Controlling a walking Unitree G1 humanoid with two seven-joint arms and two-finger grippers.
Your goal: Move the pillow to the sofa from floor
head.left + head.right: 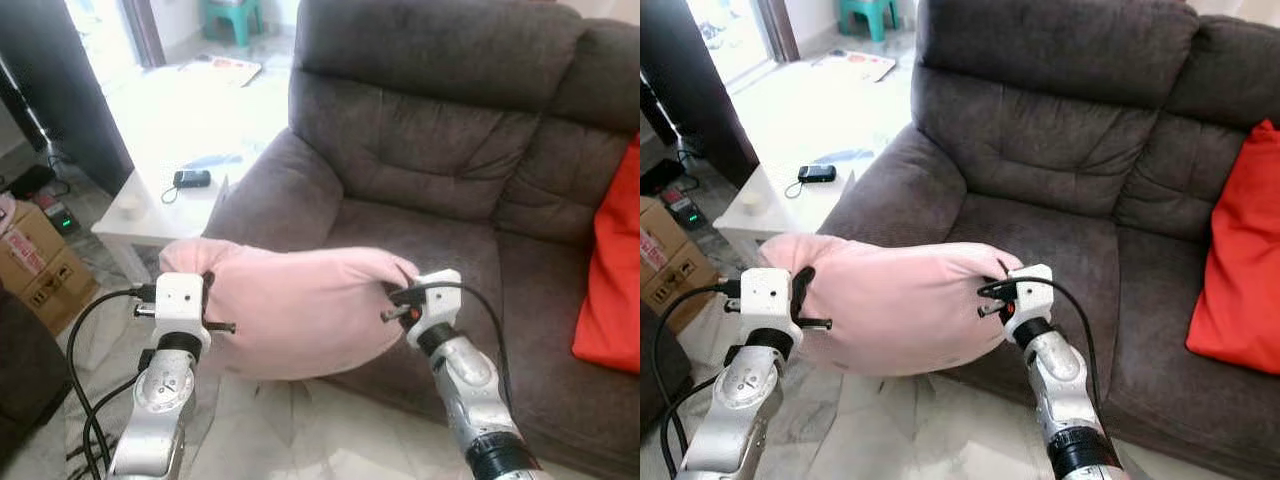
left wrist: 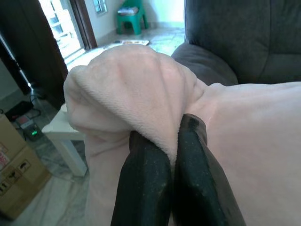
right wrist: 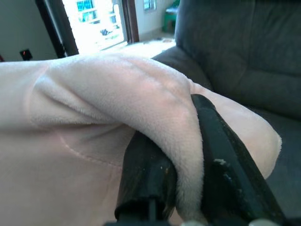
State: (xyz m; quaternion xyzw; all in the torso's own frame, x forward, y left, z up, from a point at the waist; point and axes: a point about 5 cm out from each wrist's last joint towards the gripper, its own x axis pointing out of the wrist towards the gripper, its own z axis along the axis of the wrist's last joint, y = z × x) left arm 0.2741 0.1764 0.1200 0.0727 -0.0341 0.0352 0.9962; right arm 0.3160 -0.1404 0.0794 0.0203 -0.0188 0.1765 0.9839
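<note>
Left eye view: pink pillow [image 1: 290, 305] is hanging clear of the floor, stretched between the two arms, its long axis running left to right along the near edge of the sofa [image 1: 440, 190]; its far side is overlapping the seat front and left armrest

Left eye, grips: left gripper [image 1: 208, 283] is pinching the pillow's left end, right gripper [image 1: 400, 293] is pinching the right end

Right eye view: same scene; the seat cushion is lying just beyond the pillow, farther from the robot and slightly right; red cushion [image 1: 1240, 270] is occupying the far right seat, well apart from the pillow; white side table [image 1: 790, 195] is standing left of the armrest with a small dark device [image 1: 816, 174] on it, cardboard box [image 1: 665, 265] nearer left

Left wrist view: both black fingers [image 2: 143, 183] are nearly closed, a bunched fold of pink fabric squeezed between them

Right wrist view: fingers [image 3: 221, 160] are gripping a thick roll of the pillow's edge, held slightly apart by the fabric

Key relation: open seat is lying straight ahead of the right claw only, pillow axis parallel to the seat front; right arm seems nearer the seat's middle, left arm is sitting nearer the armrest, so the carry likely needs to go forward and a little right

Progress, judged: lift looks done, placement not yet
</note>
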